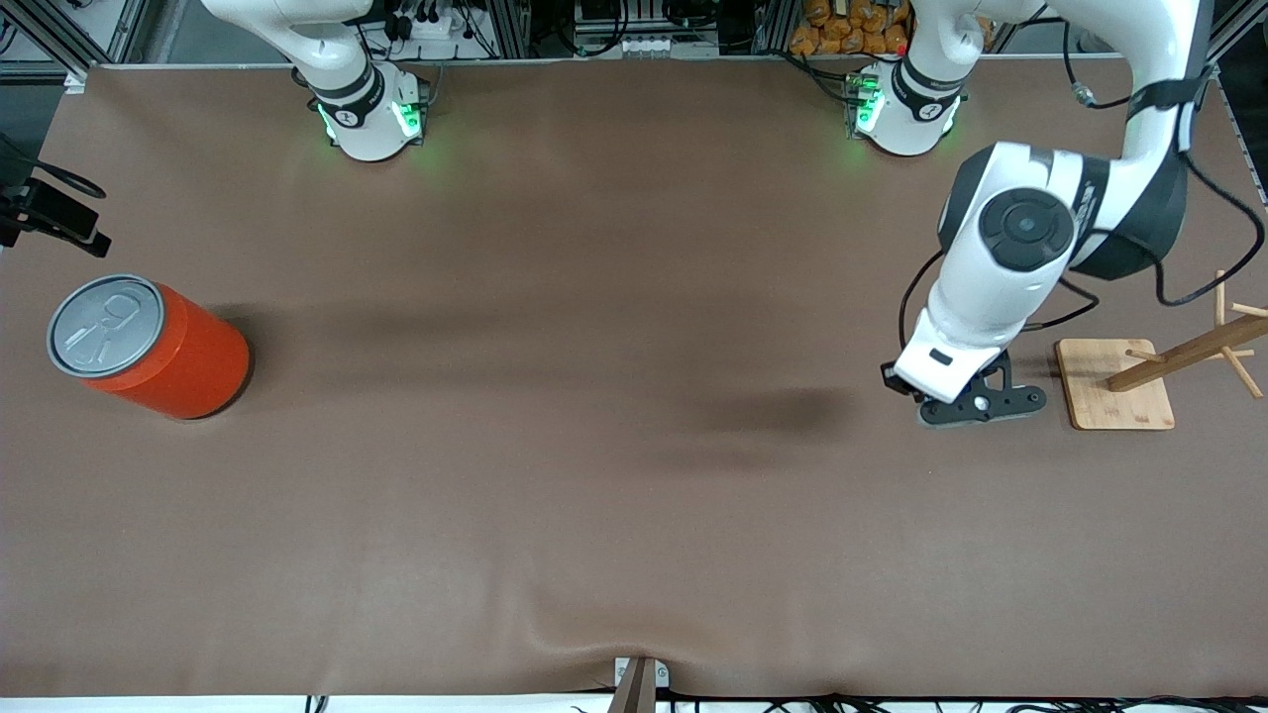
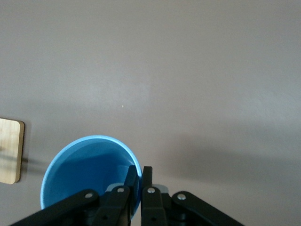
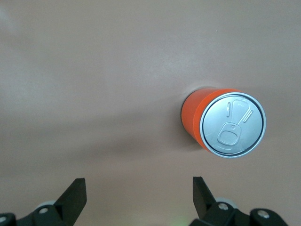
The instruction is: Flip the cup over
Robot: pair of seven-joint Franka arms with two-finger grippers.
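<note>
A brown worktop (image 1: pixel 594 475) carries an orange can (image 1: pixel 158 347) standing well apart from a wooden stand (image 1: pixel 1114 384).

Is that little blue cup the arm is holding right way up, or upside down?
Right way up: the left wrist view looks straight down into the cup's open blue inside, with the left gripper pinching its rim.

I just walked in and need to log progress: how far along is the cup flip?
Done: the left gripper is shut on the rim of the cup, one finger inside and one outside, beside the wooden stand. In hand: the cup's mouth faces the wrist camera, so it is open side up. Left: letting go of it. The right gripper waits open above the orange can.
</note>
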